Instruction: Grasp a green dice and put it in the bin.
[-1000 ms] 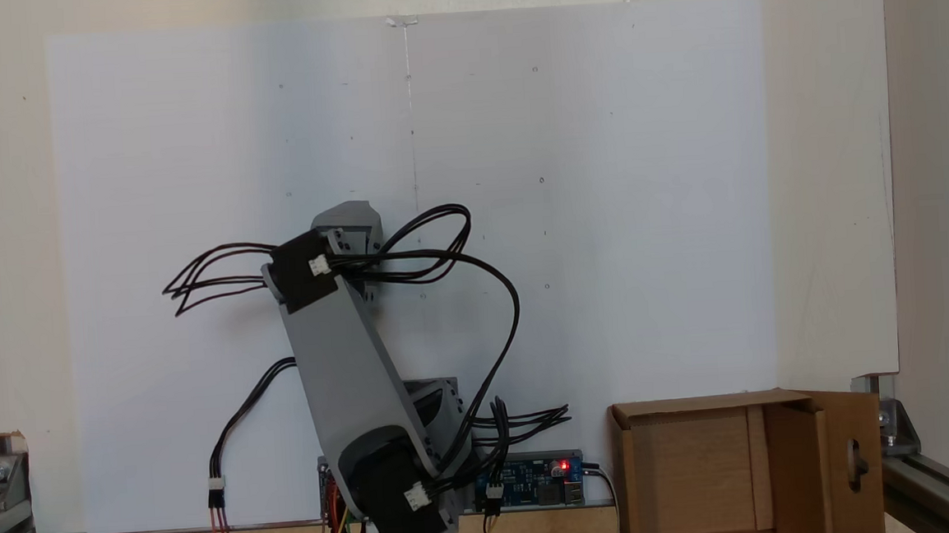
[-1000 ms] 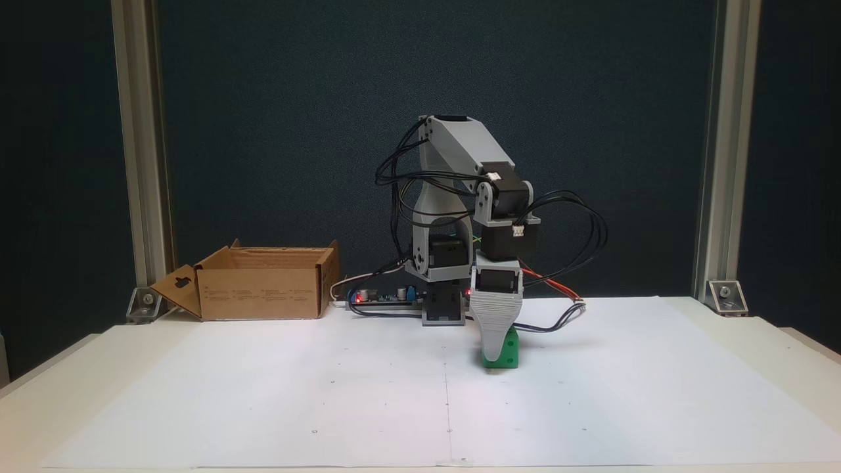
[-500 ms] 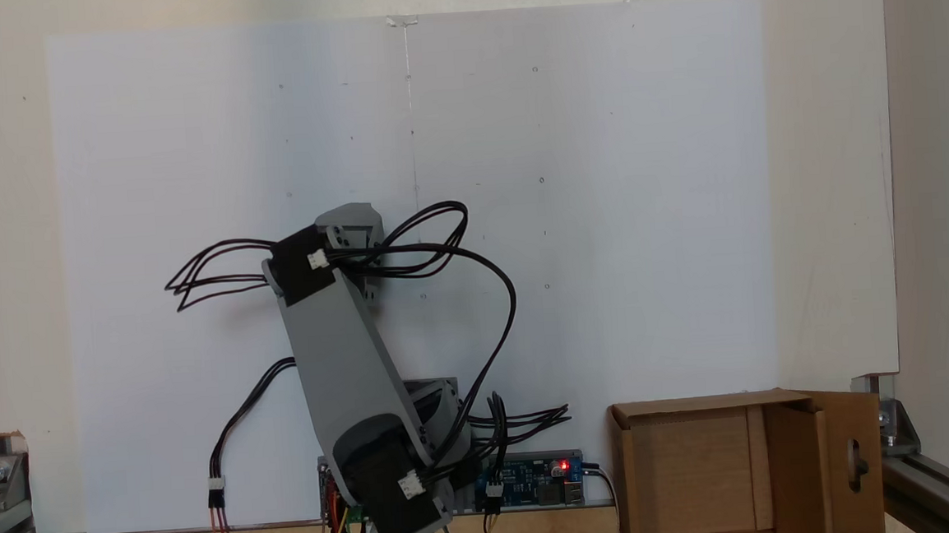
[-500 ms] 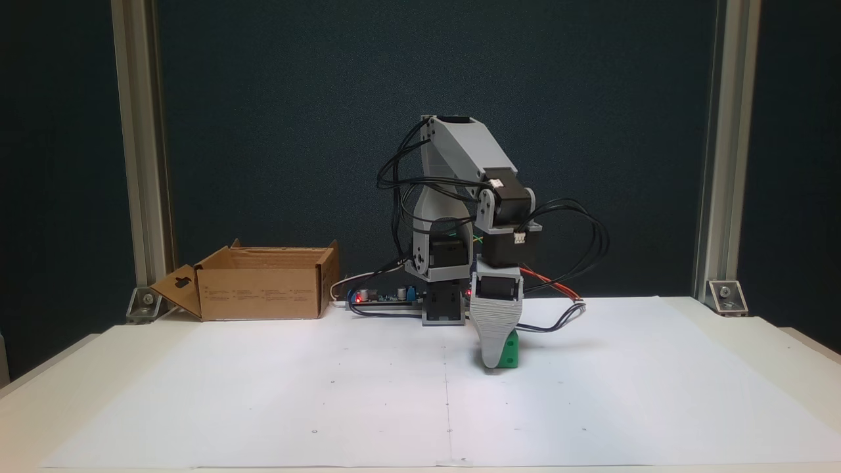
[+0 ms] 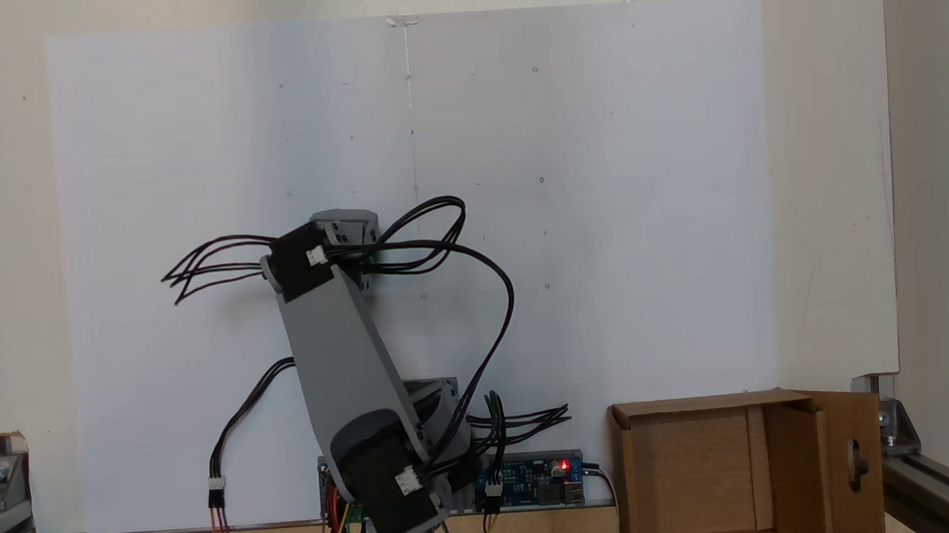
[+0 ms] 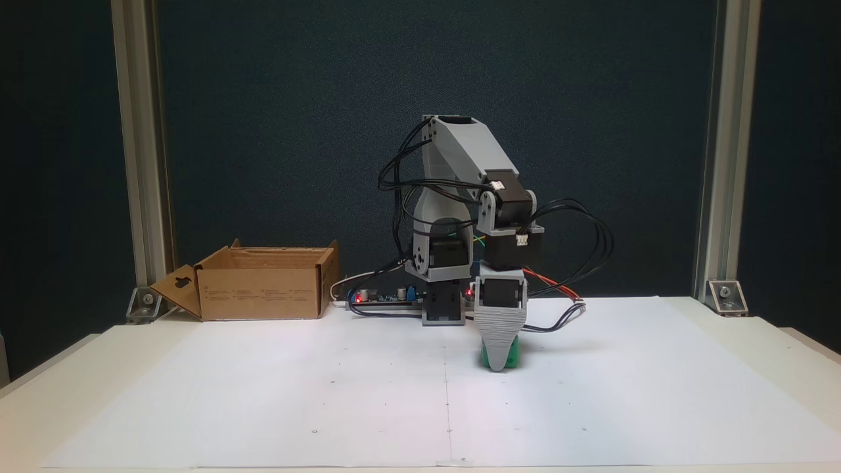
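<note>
from the front-facing fixed view my claw (image 6: 499,360) stands straight down over the green dice (image 6: 514,355) on the tabletop (image 6: 263,387), one finger covering it, so i cannot tell its grip; the bin (image 6: 263,292) lies well left.

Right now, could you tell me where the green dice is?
In a fixed view the green dice sits on the white paper sheet, right of centre, partly behind the tool, far right of the bin.

White table (image 6: 755,368) with paper sheet (image 6: 295,407)
Directly on it: green dice (image 6: 514,355) mid-sheet, bin (image 6: 263,292) and circuit board (image 6: 384,299) at back.
</note>
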{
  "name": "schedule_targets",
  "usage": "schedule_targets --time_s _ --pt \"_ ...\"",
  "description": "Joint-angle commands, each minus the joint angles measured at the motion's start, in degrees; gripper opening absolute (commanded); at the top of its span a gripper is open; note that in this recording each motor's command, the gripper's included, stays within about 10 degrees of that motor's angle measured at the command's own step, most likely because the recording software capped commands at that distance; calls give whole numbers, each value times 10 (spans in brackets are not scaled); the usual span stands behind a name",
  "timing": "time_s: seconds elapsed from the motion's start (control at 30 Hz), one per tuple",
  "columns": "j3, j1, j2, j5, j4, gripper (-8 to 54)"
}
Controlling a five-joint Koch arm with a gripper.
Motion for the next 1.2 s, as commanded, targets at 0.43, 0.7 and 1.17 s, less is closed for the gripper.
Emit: schedule_targets --time_s 0.43,0.7,1.17 --pt "-84 71 128 43 105 116" --pt "-263 201 187 -36 205 116" --pt "-308 484 207 -273 217 116"
